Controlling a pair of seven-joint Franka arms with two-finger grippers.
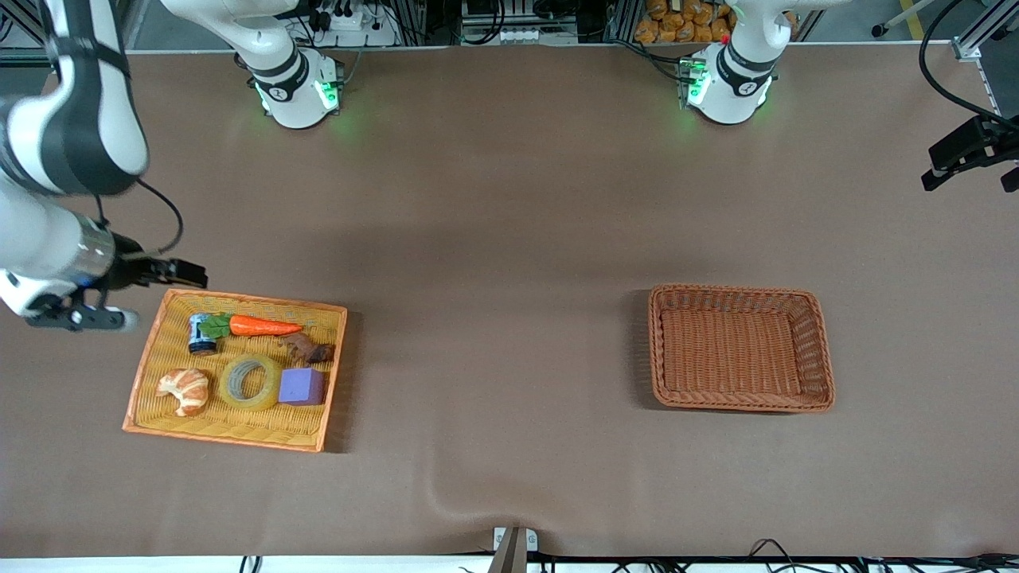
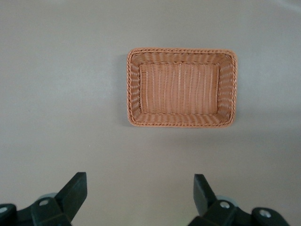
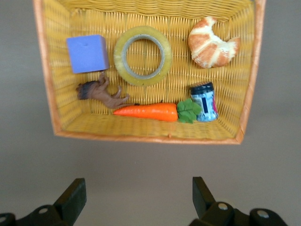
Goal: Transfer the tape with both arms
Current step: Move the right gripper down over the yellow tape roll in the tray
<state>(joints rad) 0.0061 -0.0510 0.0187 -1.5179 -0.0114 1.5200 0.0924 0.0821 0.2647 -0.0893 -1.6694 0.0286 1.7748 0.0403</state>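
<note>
Both pincers gape wide: right pincer near the tape, left pincer waiting.

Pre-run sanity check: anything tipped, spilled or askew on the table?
The jar and the brown animal figure lie tipped on their sides. The tape lies flat in the yellow basket between the croissant and purple cube. The brown basket holds nothing. The right claw hangs open by the yellow basket's rim; the left claw waits open.
</note>
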